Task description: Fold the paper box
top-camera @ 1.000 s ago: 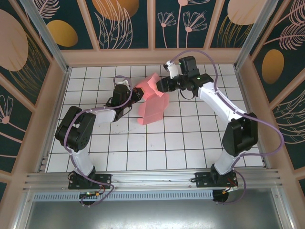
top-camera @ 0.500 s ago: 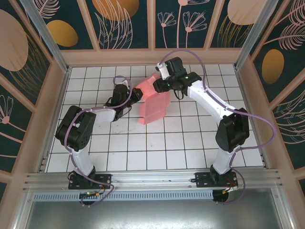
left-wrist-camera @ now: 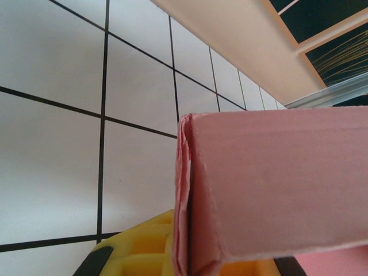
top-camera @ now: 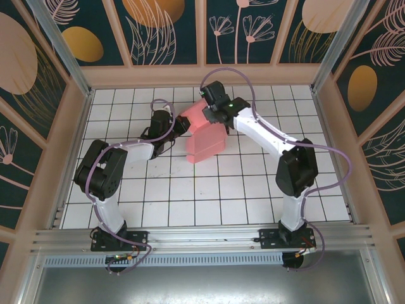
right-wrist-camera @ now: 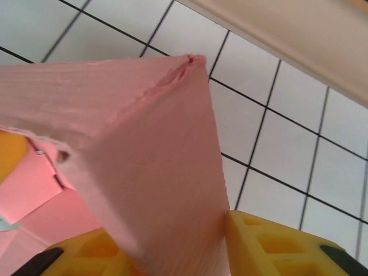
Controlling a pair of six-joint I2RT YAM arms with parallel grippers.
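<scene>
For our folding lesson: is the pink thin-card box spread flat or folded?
Partly folded: the pink thin-card box has panels standing up, meeting at a creased corner.

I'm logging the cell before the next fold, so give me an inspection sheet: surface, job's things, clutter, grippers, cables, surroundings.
Surface: white tiled table, black grid lines.
Job's things: pink paper box, partly folded, far-centre, its far end between the two grippers.
Clutter: nothing seen.
Grippers: left gripper shut on the paper box's left edge; right gripper astride a folded corner, grip unclear.
Cables: purple cables loop along both arms.
Surroundings: leaf-patterned wall panels; metal rail at the near edge.
</scene>
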